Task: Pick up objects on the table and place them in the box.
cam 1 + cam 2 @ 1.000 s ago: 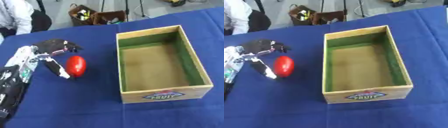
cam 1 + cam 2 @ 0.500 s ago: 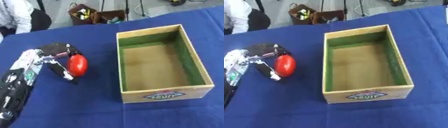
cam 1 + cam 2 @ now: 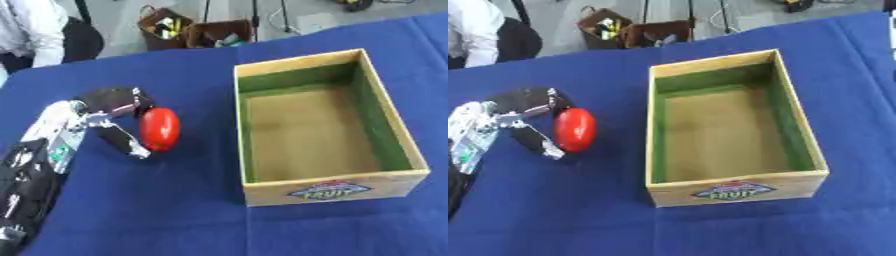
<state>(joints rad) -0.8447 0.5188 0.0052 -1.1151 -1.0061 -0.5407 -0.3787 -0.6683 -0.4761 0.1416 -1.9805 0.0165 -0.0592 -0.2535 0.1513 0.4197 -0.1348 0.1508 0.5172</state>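
Left robot hand (image 3: 103, 116) comes in from the left side over the blue table (image 3: 175, 210), its fingers (image 3: 112, 96) curled above and its thumb (image 3: 122, 142) curled below a red oval object (image 3: 160, 129), but it only touches that object's left side, not gripping it. The red object is smooth and glossy, longer than wide, standing roughly on end in the view (can't tell if it still touches the cloth or is lifted, a dark shadow sits just under it). It lies left of the wooden box (image 3: 328, 121), apart from it, with a strip of blue cloth between them. Box is open-topped, light wood walls, green lining on the inner sides, tan floor, nothing visible inside; front wall carries a coloured label (image 3: 328, 190) reading FRUIT. Box sits slightly askew on the table, right of centre. The left arm (image 3: 31, 175) runs down toward the lower left corner, black with silver parts. Right robot hand shows in neither view. Beyond the far table edge, on the floor, a brown bag (image 3: 610, 27) with small items in it and a second brown container (image 3: 658, 32) beside it.
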